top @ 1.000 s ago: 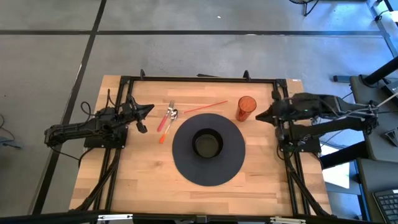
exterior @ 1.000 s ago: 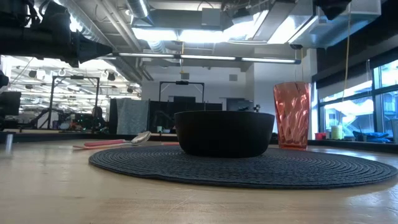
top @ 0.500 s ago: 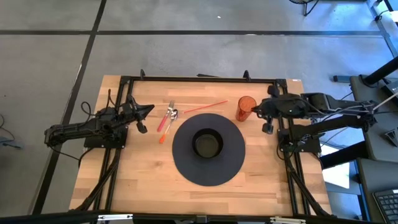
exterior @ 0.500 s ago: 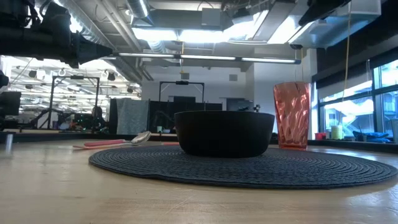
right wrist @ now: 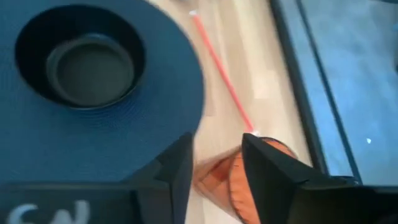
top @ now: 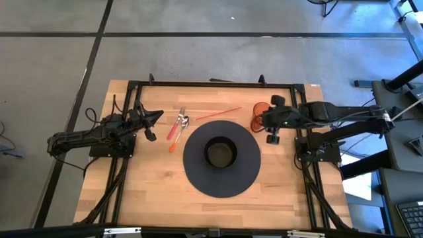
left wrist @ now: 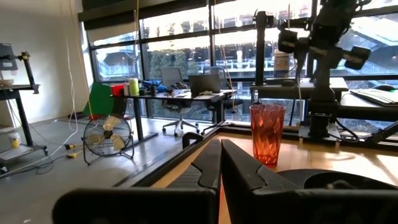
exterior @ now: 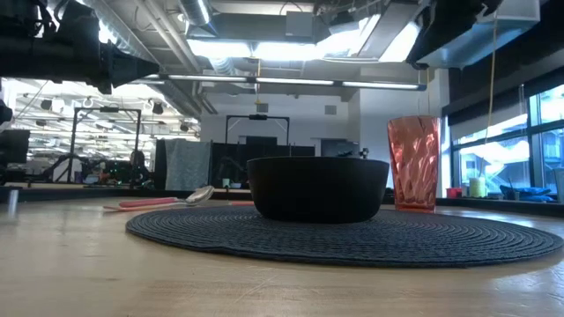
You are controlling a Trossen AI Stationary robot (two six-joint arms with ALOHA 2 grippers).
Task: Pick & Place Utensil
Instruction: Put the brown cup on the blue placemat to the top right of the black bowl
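Observation:
A fork (top: pixel 181 118) with a pink handle and a spoon (top: pixel 178 127) with an orange one lie on the wood left of the round dark placemat (top: pixel 196 173), and a thin red stick (top: pixel 219 114) lies beyond the mat. A black bowl (top: pixel 220 152) sits in the middle of the mat. My right gripper (top: pixel 263 121) hangs open, tipped downward, over the orange cup (right wrist: pixel 237 180); the cup's rim shows between its fingers, apart from them. My left gripper (top: pixel 158 116) waits shut above the table's left side, left of the utensils, pointing toward the right edge.
The orange cup (exterior: pixel 414 164) stands upright on the wood at the mat's far right edge. A black metal frame (top: pixel 211 84) runs along the far edge and down both sides by the arm bases. Bare wood lies along the near edge.
My right gripper has moved from the right arm's base toward the table's left until it hangs over the orange cup, and it has tipped downward. The cup, bowl and utensils have stayed where they were.

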